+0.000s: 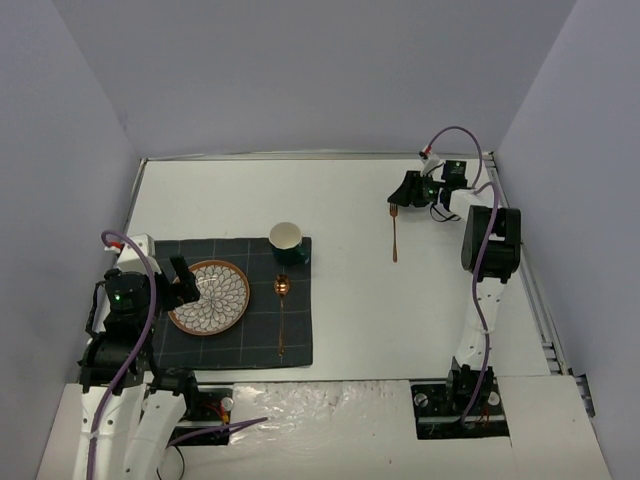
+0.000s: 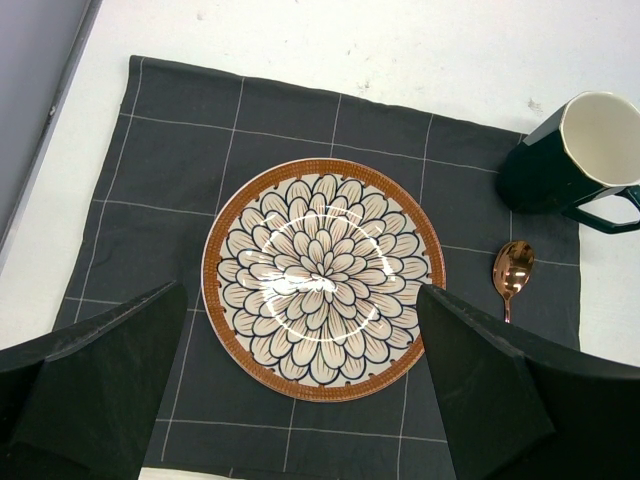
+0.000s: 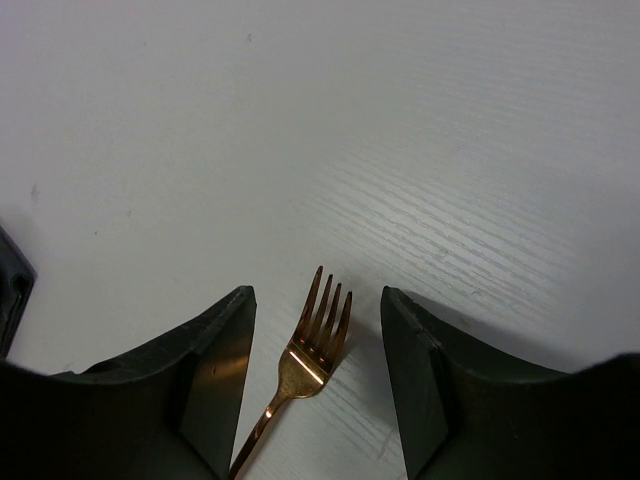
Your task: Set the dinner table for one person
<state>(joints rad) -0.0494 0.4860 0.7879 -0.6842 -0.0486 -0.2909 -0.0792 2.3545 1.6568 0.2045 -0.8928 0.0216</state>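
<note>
White flat dinner table [image 1: 380,300] spread beneath me, metal rail [image 1: 540,310] at 3 o'clock, bare white between placemat [image 1: 235,345] and fork [image 3: 312,360], my right claw [image 3: 318,295] spread astride the fork, left claw [image 2: 300,295] spread above plate [image 2: 325,280]

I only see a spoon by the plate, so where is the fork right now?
The fork lies on the dinner table, right of the placemat in the top view, with its tines inside the open right hand.
</note>
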